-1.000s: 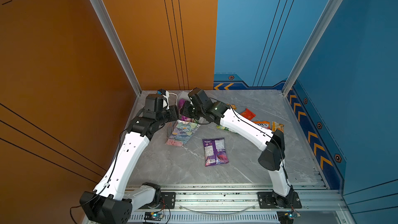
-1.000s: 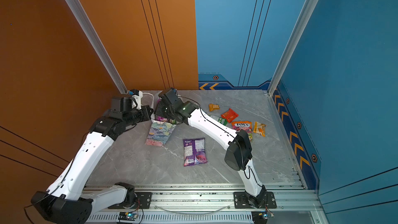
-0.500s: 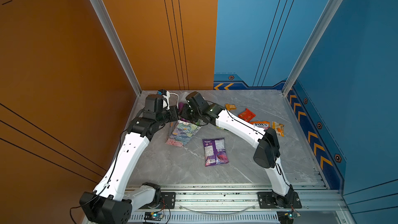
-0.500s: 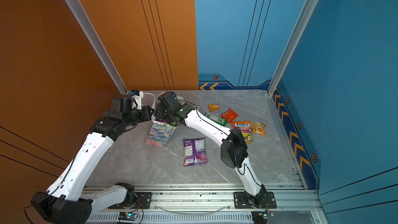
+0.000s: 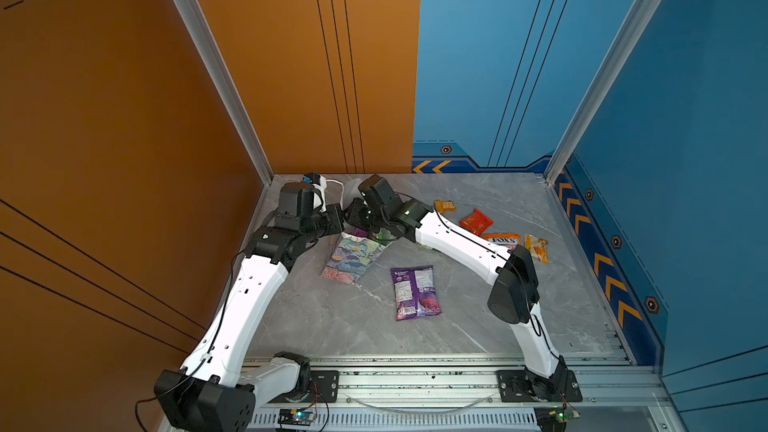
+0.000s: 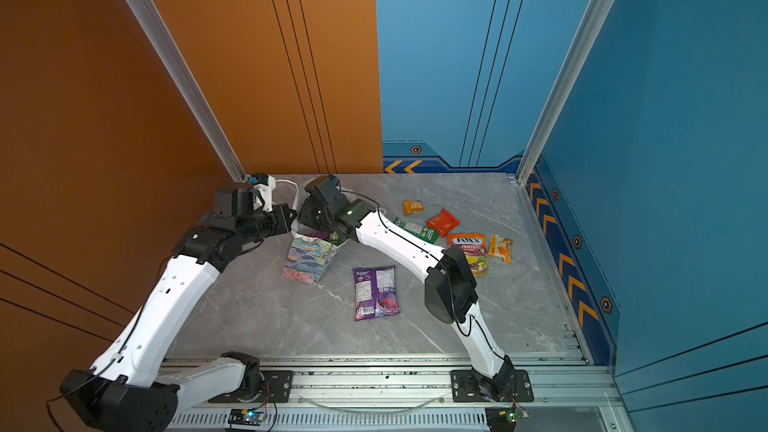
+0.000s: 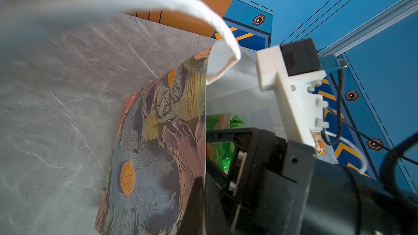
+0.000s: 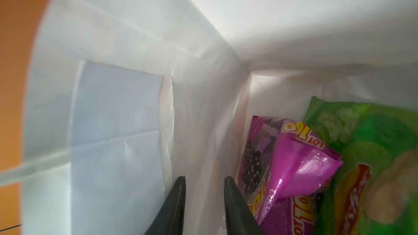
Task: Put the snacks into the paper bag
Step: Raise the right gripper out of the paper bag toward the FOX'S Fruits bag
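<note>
Right fingers (image 8: pixel 178 200): parted, empty, inside bag (image 5: pixel 351 257).
Left fingers (image 7: pixel 197 191): clamped on bag rim.
In bag: green packet (image 8: pixel 362 154), magenta packet (image 8: pixel 296 166).
Table (image 5: pixel 332 326): purple packet (image 5: pixel 415 292) lying near bag.

We see a robotics lab cell: orange panels (image 5: pixel 124 118), blue panels (image 5: pixel 498 56) and aluminium framing (image 5: pixel 211 60) box in a marble-look counter (image 5: pixel 332 317), robot arms (image 5: pixel 253 297) mounted on its front rail (image 5: pixel 415 380).

Matt paper bag (image 7: pixel 158 143) (textured print outside) holds glossy plastic packets (image 8: pixel 300 161).
</note>
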Robot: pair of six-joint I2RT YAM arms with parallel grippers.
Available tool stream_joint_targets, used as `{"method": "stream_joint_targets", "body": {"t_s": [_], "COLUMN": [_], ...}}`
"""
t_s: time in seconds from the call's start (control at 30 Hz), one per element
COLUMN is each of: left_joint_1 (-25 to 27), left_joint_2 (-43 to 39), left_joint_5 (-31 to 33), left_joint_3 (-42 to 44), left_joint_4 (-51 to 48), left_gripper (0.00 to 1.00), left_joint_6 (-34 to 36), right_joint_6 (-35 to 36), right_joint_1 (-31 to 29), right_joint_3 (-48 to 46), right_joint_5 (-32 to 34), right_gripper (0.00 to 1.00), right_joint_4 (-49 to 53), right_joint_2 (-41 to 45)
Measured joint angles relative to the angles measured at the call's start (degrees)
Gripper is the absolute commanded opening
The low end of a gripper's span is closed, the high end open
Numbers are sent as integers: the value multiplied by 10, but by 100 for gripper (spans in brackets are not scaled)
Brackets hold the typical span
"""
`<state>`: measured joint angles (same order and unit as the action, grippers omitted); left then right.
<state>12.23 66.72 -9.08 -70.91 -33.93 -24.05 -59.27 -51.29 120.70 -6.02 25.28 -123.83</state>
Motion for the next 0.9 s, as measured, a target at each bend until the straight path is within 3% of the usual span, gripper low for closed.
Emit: {"method": "stream_joint_targets", "body": {"t_s": [0.2,0.57,0.9], "left_joint_1": [-10,-23,-25], "left_joint_2": [0,0,0], "left_joint_5": [0,0,0], "left_joint_3": [1,4,4], "left_joint_4": [0,3,3], "left_gripper": [0,0,0], "left_joint_6": [-9,-9,-8], "right_joint_6": [24,97,166], "right_joint_1": [4,26,87], "right_joint_3": [-5,-55,-261], "right_joint_5": [2,24,73], "right_gripper": [46,60,68], "right_joint_4": [2,0,4], "right_joint_2": [39,208,358]}}
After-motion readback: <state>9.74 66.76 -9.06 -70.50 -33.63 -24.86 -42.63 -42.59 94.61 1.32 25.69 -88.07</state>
